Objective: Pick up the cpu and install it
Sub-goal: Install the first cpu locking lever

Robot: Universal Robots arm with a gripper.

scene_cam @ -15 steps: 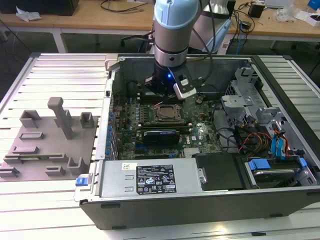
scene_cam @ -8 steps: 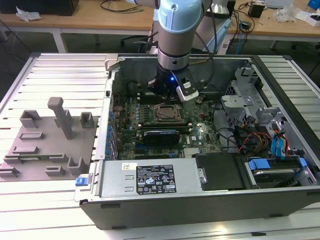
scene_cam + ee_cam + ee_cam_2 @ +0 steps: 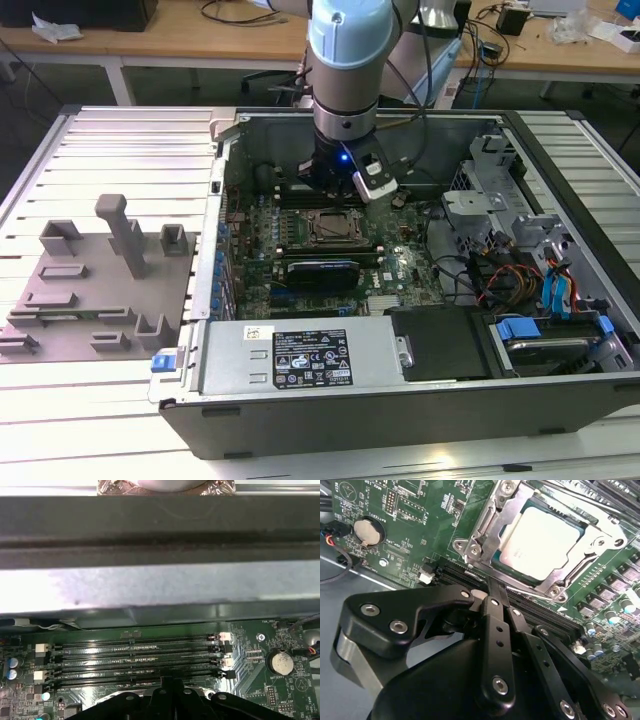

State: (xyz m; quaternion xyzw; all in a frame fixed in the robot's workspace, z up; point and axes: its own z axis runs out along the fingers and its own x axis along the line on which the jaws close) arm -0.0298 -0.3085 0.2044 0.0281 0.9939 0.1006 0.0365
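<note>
In the exterior view we see the arm [image 3: 345, 60] reaching down from the top centre of the frame into the open computer case [image 3: 400, 400], which lies on a ribbed tabletop [image 3: 120, 150]. The arm's lower end hangs over the green board [image 3: 400, 262], just above the socket [image 3: 335, 228] near the middle of the frame. A black card [image 3: 320, 272] lies just below the socket, and grey blocks [image 3: 90, 280] stand on the tabletop at the left, right beside the case. Loose cables [image 3: 500, 275] and drive bays fill the right side of the case.

The second wrist view gives us what the exterior view hides: the cpu [image 3: 542, 536] sits in the socket at the upper right of the frame, its pale lid inside the metal frame [image 3: 490, 530]. The pincer [image 3: 492, 587] fills the lower half, its two black fingers [image 3: 495, 625] drawn together with nothing between them, the tips just beside the socket frame over the dark slots. A round battery [image 3: 366, 531] sits at the upper left.

In the first wrist view we see four long memory slots [image 3: 132, 657] across the lower middle, the case wall [image 3: 160, 587] above them, and the same battery [image 3: 281, 663] at the lower right. The pincer's dark links [image 3: 170, 700] block the bottom edge.
</note>
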